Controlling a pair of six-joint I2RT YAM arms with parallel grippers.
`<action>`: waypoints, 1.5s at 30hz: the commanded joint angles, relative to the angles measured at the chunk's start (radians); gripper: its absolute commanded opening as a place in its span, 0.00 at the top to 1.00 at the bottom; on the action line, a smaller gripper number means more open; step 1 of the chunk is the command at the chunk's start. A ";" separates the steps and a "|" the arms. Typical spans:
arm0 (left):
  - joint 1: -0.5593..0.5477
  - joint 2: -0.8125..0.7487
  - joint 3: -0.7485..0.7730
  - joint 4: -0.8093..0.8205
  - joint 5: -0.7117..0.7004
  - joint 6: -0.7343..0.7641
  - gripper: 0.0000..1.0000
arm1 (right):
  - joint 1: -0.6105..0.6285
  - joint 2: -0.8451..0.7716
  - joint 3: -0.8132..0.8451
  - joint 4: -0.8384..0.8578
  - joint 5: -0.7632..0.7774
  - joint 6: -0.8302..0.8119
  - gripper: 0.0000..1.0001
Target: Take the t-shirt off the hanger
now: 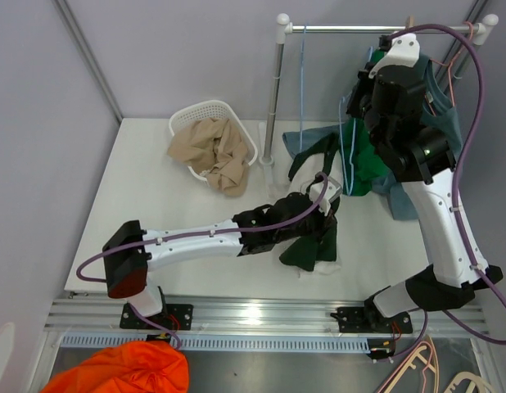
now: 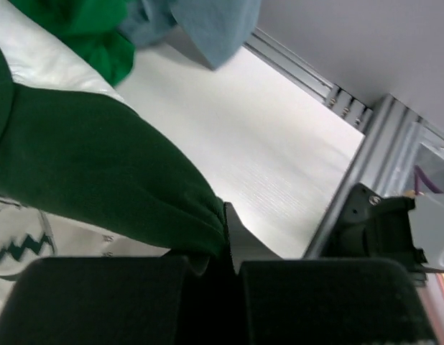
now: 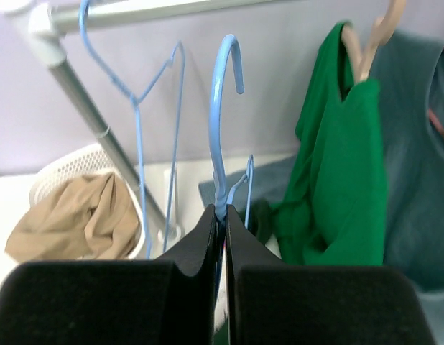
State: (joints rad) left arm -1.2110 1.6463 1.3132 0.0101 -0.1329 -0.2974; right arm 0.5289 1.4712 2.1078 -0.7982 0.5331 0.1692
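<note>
The white t-shirt [image 1: 309, 246], with dark green sleeves and a dark print, is off the light blue hanger [image 1: 345, 141] and hangs from my left gripper over the table. My left gripper [image 1: 325, 195] is shut on a fold of the shirt; in the left wrist view the green cloth [image 2: 93, 172] is pinched at the fingertips of the left gripper [image 2: 233, 241]. My right gripper [image 1: 357, 110] is shut on the hanger's neck. In the right wrist view the hanger [image 3: 218, 136] rises from the closed right gripper [image 3: 222, 215], its hook free of the rail.
A clothes rail [image 1: 359, 29] on a post [image 1: 275, 98] carries another blue hanger [image 3: 136, 93], a bright green shirt [image 3: 337, 165] and a grey-blue shirt [image 3: 416, 144]. A white basket [image 1: 187, 119] holds tan clothes [image 1: 216, 151]. An orange cloth [image 1: 122, 372] lies below the table's front edge.
</note>
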 commanded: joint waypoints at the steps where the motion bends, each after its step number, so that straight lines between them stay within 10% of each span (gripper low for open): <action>1: 0.002 -0.029 -0.052 -0.018 0.091 -0.080 0.99 | -0.056 -0.025 -0.022 0.178 -0.080 -0.108 1.00; 8: 0.005 -0.275 -0.190 -0.094 0.024 -0.074 0.99 | -0.133 0.017 -0.068 0.309 -0.253 -0.214 1.00; 18: 0.341 -0.421 0.211 -0.372 0.168 -0.005 0.99 | -0.204 0.116 -0.031 0.412 -0.387 -0.224 1.00; 34: 0.660 0.041 1.127 -0.475 0.343 -0.008 0.99 | -0.224 0.267 0.152 0.424 -0.375 -0.240 1.00; 45: 0.980 0.089 1.124 -0.297 0.381 -0.052 0.99 | -0.248 0.368 0.208 0.445 -0.427 -0.234 1.00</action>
State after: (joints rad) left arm -0.3035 1.7348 2.3749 -0.4358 0.2249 -0.3176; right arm 0.2855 1.8168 2.2639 -0.3897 0.1345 -0.0536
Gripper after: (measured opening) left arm 0.011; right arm 0.028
